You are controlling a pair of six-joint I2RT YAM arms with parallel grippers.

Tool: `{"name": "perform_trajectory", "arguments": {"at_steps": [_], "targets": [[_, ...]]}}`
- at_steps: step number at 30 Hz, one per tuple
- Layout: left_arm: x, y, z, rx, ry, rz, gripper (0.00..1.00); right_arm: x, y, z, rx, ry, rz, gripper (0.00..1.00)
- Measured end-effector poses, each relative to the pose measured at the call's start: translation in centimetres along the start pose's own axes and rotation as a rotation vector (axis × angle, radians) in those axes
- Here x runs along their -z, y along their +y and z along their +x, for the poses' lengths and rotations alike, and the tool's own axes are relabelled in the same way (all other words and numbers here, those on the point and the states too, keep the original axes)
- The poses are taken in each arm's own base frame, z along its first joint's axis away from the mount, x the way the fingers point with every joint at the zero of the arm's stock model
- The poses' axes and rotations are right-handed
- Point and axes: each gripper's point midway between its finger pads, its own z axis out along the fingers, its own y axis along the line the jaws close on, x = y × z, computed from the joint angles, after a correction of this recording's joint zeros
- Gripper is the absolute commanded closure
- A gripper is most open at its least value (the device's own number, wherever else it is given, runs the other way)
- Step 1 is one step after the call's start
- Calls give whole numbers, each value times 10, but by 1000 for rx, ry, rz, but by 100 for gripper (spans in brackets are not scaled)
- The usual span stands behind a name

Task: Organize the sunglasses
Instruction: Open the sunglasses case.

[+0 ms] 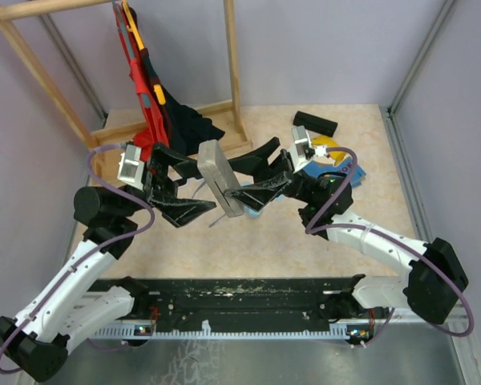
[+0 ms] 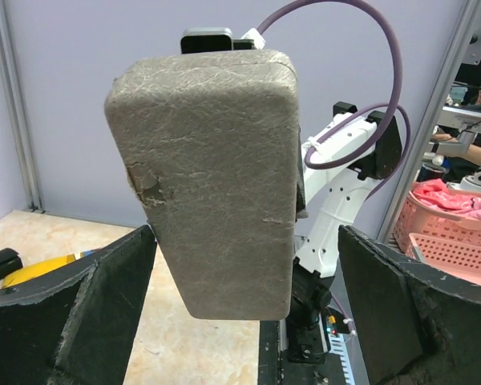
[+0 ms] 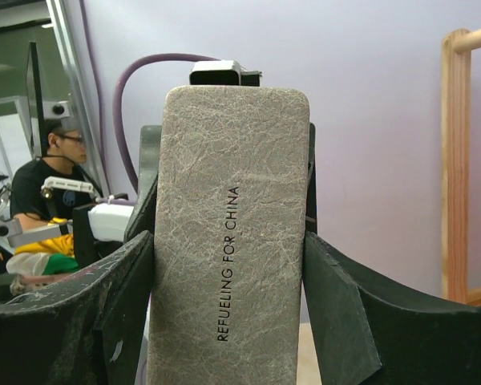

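Thin wire sunglasses [image 1: 215,220], largely hidden

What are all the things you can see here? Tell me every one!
grey case: one, grey, upright above the table's middle
black case: one, black, far right on the table
cloth: one, light blue, under the right arm
yellow thing: one, yellow, beside the cloth, mostly hidden
wooden rack: one, pale wood, back left
clothes: count unclear, red and black, hanging on the rack
table: one, beige
left gripper: one, black, open around the grey case
right gripper: one, black, gripping the grey case
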Motion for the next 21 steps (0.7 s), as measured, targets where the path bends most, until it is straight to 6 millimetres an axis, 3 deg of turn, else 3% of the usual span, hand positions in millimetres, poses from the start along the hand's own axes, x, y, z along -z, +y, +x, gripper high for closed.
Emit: {"name": "perform_trajectory", "arguments": {"at_steps": [12,18,21], "targets": [[-5,12,13,45,27,-3,3,0,-3,3,-32,-19,-6,100],[-6,14,16,62,33,-5,29,0,-6,7,-39,-15,-2,100],[-6,13,16,67,34,0,55,-1,-7,6,-36,-19,0,100]]}}
